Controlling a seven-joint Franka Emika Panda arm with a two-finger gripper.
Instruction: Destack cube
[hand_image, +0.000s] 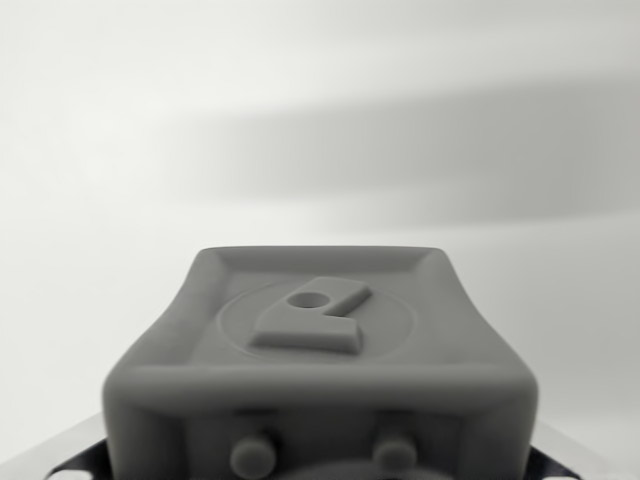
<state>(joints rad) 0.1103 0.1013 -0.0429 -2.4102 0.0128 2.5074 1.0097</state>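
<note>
A big pale surface filled most of the wrist view, with a soft dark shadow lying across it. A gray blocky part sat low in the middle, close to the camera. It had a raised rim and a round dent with a bump shape inside. It was a cube. The gripper's fingers could not be clearly made out, so I cannot tell how they stood.

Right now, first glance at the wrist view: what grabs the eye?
A grey cube fills the lower centre of the wrist view, very close to the lens. Its top face has a raised rim and an embossed circle with a raised letter-like shape in it, and two round studs show on its near side. Behind it lies a plain pale surface crossed by a soft shadow band; no human hand is visible.
</note>
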